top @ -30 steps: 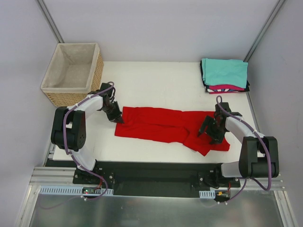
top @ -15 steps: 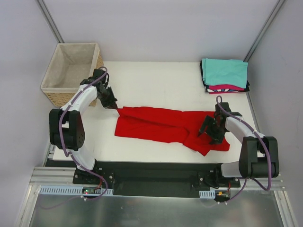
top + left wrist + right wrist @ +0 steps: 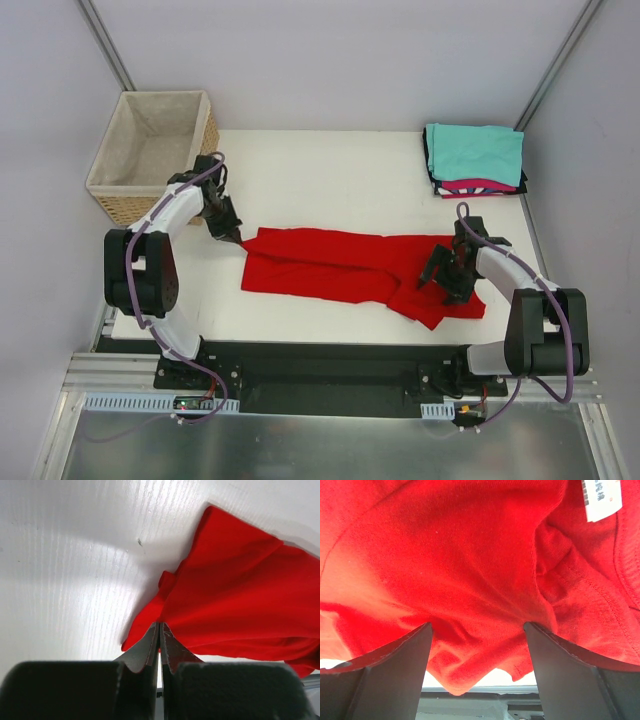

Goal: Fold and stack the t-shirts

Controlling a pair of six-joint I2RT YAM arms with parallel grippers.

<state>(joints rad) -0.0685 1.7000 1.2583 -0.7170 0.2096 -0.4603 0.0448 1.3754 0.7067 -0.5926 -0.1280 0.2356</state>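
The red t-shirt lies spread across the table's middle, half folded, its right end bunched. My left gripper is shut on the shirt's far-left corner; in the left wrist view the closed jaws pinch the red cloth at its edge. My right gripper is open and pressed down over the bunched right end; in the right wrist view the red cloth fills the gap between its spread fingers. A folded stack stands at the back right: teal on top, magenta-pink and black edges below.
A woven basket with beige lining stands at the back left, close to my left arm. The table's white top shows behind the shirt. A white label shows on the red cloth.
My left gripper pulled the shirt's left corner up and to the left, then came back a little toward the shirt. The right arm has not moved.
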